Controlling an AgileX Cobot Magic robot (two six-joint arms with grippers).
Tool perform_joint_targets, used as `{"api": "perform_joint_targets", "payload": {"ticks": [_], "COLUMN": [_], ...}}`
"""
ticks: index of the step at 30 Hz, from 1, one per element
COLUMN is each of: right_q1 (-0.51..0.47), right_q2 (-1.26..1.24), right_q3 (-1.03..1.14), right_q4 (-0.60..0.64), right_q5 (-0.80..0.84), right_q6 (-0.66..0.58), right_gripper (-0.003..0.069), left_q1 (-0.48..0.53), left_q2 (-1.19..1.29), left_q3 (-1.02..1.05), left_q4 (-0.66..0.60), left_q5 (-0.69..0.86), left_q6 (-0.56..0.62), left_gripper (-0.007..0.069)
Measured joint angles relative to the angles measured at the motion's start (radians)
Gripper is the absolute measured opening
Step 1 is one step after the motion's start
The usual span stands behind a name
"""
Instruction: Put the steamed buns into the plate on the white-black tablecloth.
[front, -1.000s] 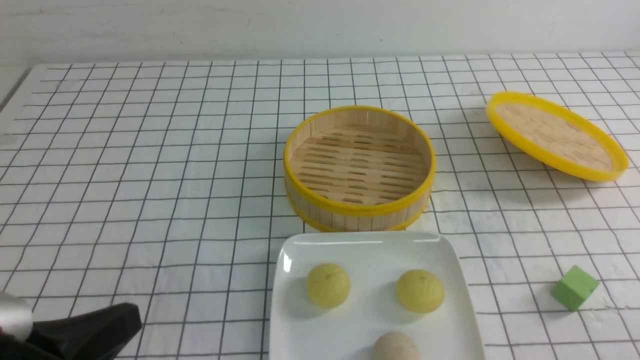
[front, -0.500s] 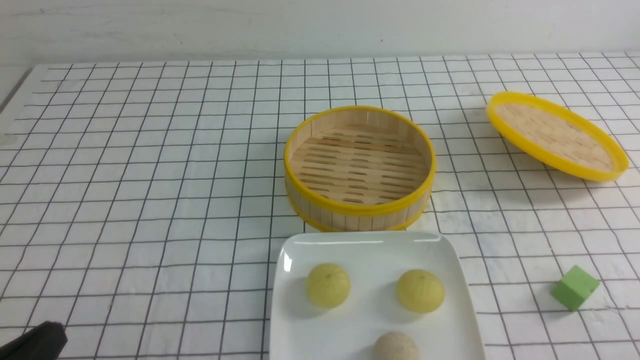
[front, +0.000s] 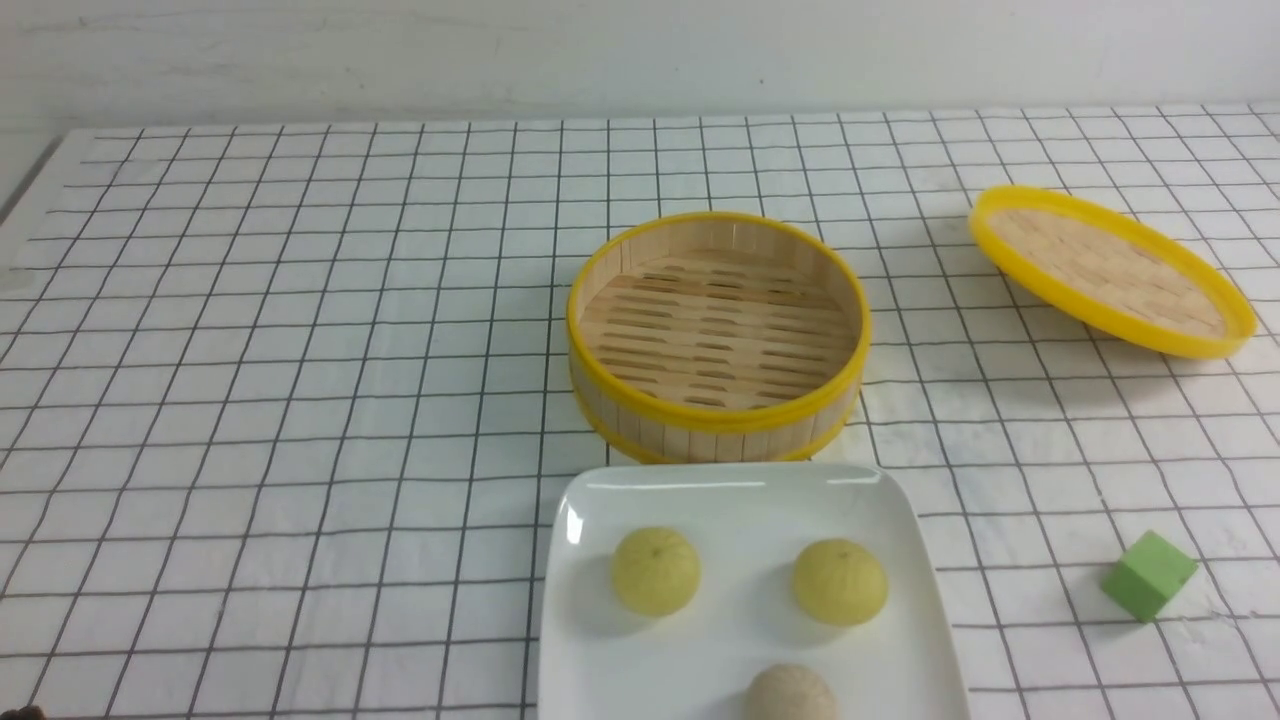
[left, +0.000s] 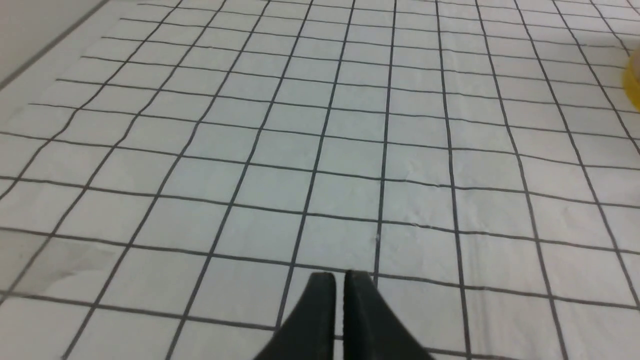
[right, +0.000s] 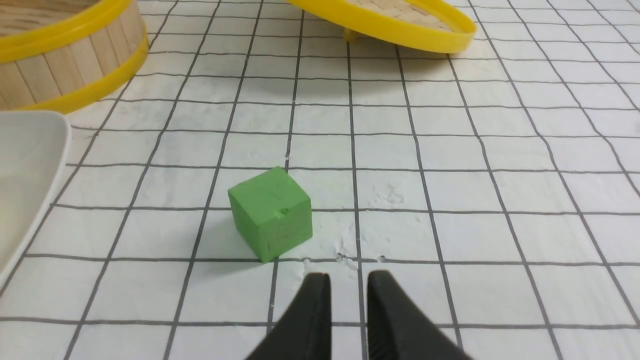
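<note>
Three steamed buns lie on the white square plate (front: 740, 500) at the front middle of the white-black tablecloth (front: 300, 350): two pale yellow ones (front: 655, 571) (front: 840, 581) and a beige one (front: 792, 693) at the frame's lower edge. My left gripper (left: 340, 276) hovers over bare cloth far to the left, its fingers nearly touching and holding nothing. In the front view only a dark speck of it shows at the bottom left corner. My right gripper (right: 348, 277) is slightly open and empty, just short of the green cube (right: 271, 214), with the plate's rim (right: 25, 165) off to one side.
The round bamboo steamer basket (front: 718, 400) stands empty right behind the plate. Its yellow-rimmed lid (front: 1110, 270) lies tilted at the back right. The green cube (front: 1148, 575) sits on the cloth to the right of the plate.
My left arm has drawn back out of the front view at the bottom left, leaving only a dark speck. Buns, plate, basket and cube have not moved.
</note>
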Motion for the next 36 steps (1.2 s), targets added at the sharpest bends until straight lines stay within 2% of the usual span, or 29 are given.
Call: {"api": "perform_joint_targets", "payload": {"ticks": [13,19,36], "right_q1": [0.000,0.000,0.000], "right_q2": [0.000,0.000,0.000], "right_q3": [0.000,0.000,0.000], "right_q4": [0.000,0.000,0.000], "right_q5": [0.000,0.000,-0.001], "right_q6": [0.000,0.001,0.001], "right_gripper": [0.0152,0.0159,0.0177], "left_q1": [-0.004,0.055,0.058], "left_q2": [0.000,0.000,0.000], "left_q3": [0.000,0.000,0.000], "left_q4": [0.000,-0.001,-0.003], "left_q5": [0.000,0.000,0.000], "left_q6": [0.000,0.000,0.000], "left_gripper": [0.0063,0.0071,0.0079]}}
